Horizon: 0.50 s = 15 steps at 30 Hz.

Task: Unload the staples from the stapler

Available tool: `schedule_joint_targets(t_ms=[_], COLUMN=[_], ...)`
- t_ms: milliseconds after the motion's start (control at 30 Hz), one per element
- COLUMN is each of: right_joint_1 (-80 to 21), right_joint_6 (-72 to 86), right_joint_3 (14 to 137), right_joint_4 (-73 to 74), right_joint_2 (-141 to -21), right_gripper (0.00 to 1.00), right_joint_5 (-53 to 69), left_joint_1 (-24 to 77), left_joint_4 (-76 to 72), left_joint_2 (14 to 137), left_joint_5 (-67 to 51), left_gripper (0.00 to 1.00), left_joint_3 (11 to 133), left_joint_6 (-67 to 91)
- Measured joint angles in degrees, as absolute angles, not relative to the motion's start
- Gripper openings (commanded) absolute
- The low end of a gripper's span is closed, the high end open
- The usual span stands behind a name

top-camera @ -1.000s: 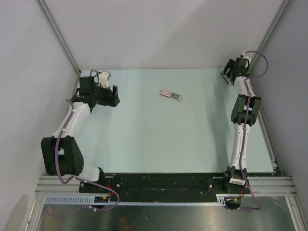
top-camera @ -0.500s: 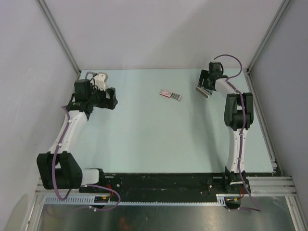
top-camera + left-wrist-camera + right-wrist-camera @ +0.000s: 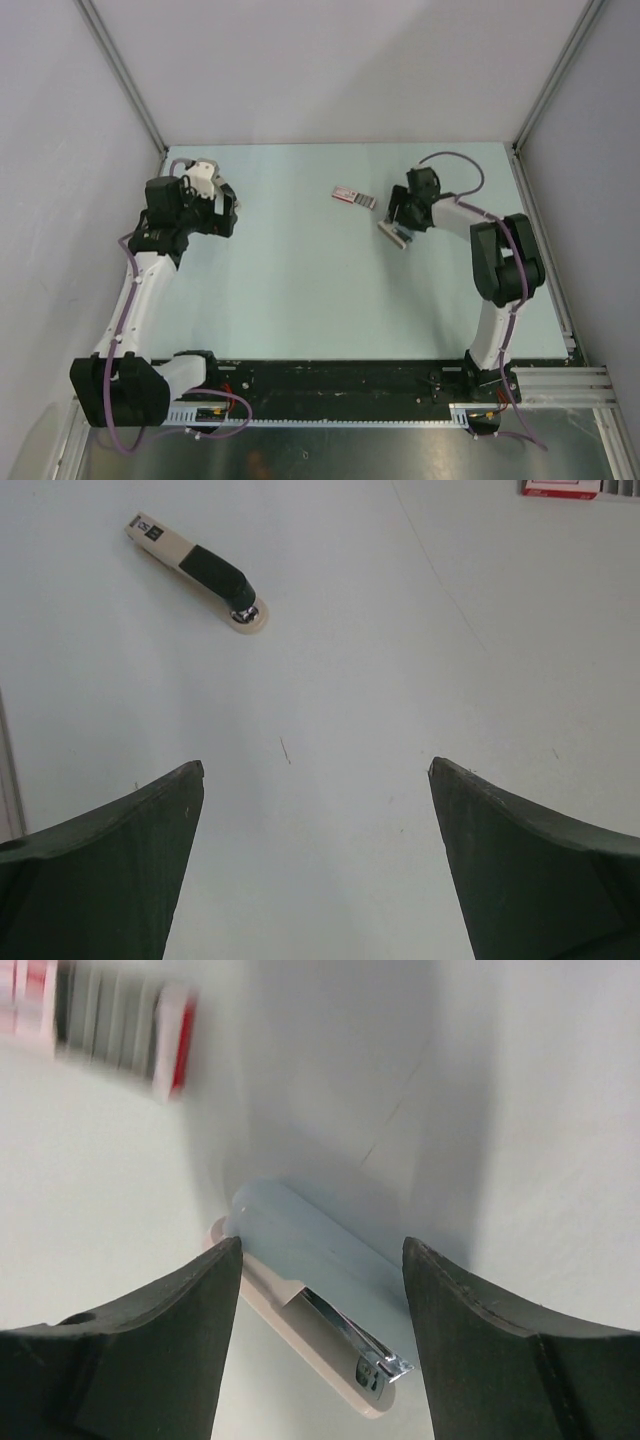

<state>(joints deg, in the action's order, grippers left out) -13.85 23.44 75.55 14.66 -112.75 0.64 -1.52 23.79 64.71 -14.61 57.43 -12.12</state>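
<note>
R tool (image 3: 322, 1243) swung in from table (image 3: 300, 300) edge, gripping stapler (image 3: 310, 1260); L tool (image 3: 315, 770) open.

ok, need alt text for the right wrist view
A pale stapler, blue-grey on top with a pinkish base and a metal end toward the camera, sits slantwise between the dark fingers of the right gripper, which appears to hold it over the table. A motion-blurred red-and-white box with grey strips is at top left.
</note>
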Motion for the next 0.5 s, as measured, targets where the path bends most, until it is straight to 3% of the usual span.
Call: schedule_joint_targets(t_ms=[200, 500], right_joint_1=[-25.9, -38.4], right_joint_6=[30.2, 40.7], right_joint_3=[61.6, 51.6], right_joint_4=[11.1, 10.8], right_joint_2=[-102.8, -94.4], right_gripper=[0.74, 0.8], right_joint_5=[-0.3, -0.4], left_joint_1=[-1.5, 0.8], left_joint_4=[26.5, 28.5], left_joint_2=[64.0, 56.7], left_joint_5=[-14.3, -14.4], left_gripper=[0.97, 0.97], left_joint_3=[57.1, 57.1], left_joint_6=[-12.1, -12.1])
